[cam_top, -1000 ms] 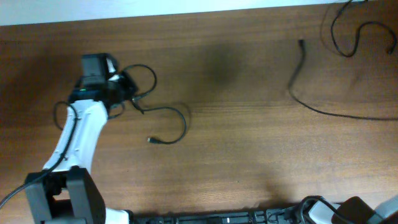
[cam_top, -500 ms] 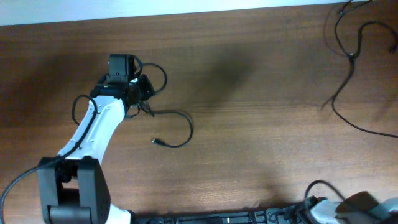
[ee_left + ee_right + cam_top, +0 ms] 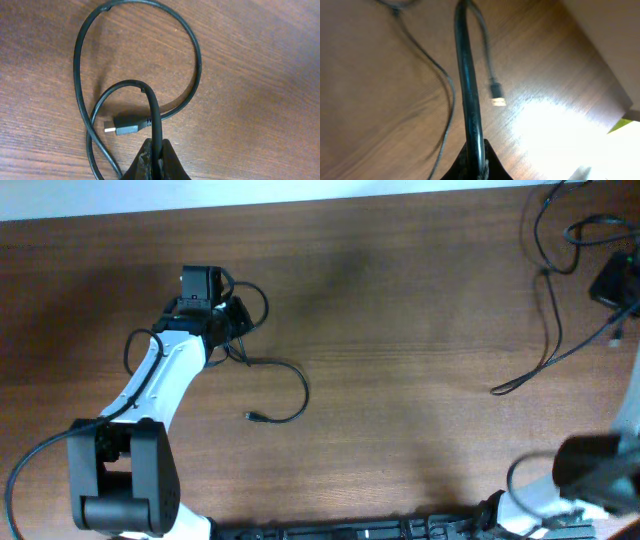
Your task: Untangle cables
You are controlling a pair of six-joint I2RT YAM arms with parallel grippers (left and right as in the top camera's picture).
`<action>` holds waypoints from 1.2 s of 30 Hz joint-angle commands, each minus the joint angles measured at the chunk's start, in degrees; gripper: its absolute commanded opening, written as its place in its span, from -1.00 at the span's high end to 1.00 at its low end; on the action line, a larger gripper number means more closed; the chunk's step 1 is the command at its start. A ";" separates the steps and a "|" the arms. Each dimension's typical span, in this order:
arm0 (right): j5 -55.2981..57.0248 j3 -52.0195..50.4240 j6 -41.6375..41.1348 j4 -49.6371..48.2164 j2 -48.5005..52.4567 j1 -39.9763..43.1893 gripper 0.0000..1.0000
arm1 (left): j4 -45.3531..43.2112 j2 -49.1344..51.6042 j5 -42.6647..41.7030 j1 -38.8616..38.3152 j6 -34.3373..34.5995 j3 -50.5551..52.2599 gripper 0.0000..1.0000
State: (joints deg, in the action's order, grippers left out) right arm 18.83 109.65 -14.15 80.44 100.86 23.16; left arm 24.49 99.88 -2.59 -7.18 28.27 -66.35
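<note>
Left gripper (image 3: 154,157) clamps the looped cable (image 3: 156,117), its plug (image 3: 122,129) pointing left. Right gripper (image 3: 476,157) clamps the second cable (image 3: 466,75), which extends straight ahead of the fingers.

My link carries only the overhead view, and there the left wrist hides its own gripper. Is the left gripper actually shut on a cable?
Observer: Yes. The left wrist view shows the left gripper pinched shut on a black cable that arches up out of it.
Operator: Is there a plug near it that I can't see?
Observer: Yes, a plug with a bare metal tip lies flat on the table, just left of the gripper, under that arch.
Operator: And the right gripper?
Observer: The right wrist view shows the right gripper shut on a second cable. A small plug with a light tip shows beyond it.
</note>
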 commanded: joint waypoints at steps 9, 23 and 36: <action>-11.52 0.07 7.52 -2.73 29.40 0.13 -0.53 | 2.08 0.48 -1.53 -0.33 -0.74 -0.28 1.00; -5.31 -9.64 2.64 -13.38 26.45 11.69 0.92 | 3.45 0.48 -1.68 -0.33 -0.74 -0.28 1.00; -17.99 -4.61 33.42 -32.30 26.14 27.89 0.39 | 3.04 0.48 -5.33 -1.07 -0.74 -0.28 1.00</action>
State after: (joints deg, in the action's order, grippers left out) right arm 2.02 104.36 9.93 49.15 126.72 51.11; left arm 27.70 99.88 -5.93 -7.29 28.27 -66.35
